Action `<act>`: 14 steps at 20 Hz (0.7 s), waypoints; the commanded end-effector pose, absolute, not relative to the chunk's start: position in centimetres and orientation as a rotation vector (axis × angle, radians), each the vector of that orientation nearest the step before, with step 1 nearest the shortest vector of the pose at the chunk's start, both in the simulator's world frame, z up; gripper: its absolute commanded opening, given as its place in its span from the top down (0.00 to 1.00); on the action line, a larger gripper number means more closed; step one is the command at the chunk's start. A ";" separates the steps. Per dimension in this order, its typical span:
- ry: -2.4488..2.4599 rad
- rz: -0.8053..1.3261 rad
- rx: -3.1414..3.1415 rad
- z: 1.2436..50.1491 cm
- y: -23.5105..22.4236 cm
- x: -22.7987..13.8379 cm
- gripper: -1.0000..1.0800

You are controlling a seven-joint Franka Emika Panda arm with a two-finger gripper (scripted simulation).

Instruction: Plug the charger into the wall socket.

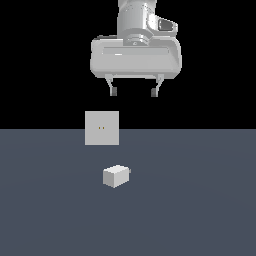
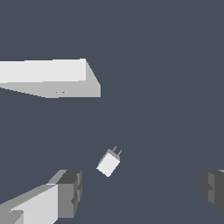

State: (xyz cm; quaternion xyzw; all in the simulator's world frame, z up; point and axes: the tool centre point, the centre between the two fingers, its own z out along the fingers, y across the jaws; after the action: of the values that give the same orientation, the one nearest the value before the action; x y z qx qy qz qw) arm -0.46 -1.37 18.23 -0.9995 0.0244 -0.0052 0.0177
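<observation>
The charger (image 1: 116,176) lay on the dark worktop (image 1: 200,210), its prongs pointing toward the exterior view's right, well apart from the wall socket (image 1: 102,128), which stood upright nearer the worktop's far edge. High above both hung the gripper (image 1: 134,92), its jaws spread wide and holding nothing.

Hangs high above the floor, wrist vertical, gripper (image 1: 134,92) pointing straight down. Jaws spread wide, nothing between them, both dark-tipped fingers (image 1: 114,91) clear of any contact. Pale, broad hand body set level across the exterior view, wider than the cylindrical wrist above it. In the wrist view, one finger (image 2: 65,192) and the other (image 2: 213,189) sit far apart.
</observation>
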 end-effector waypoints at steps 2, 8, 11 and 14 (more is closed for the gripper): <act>0.076 -0.016 -3.105 18.2 -1.3 -0.5 0.04; 0.110 -0.036 -3.109 17.9 -1.3 -0.8 0.04; 0.146 -0.057 -3.113 17.5 -1.2 -1.1 0.04; 0.195 -0.086 -3.117 16.9 -1.1 -1.6 0.04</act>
State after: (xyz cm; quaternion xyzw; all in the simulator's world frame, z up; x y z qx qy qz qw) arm -1.34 -1.14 17.21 -0.9982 0.0548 -0.0231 0.0104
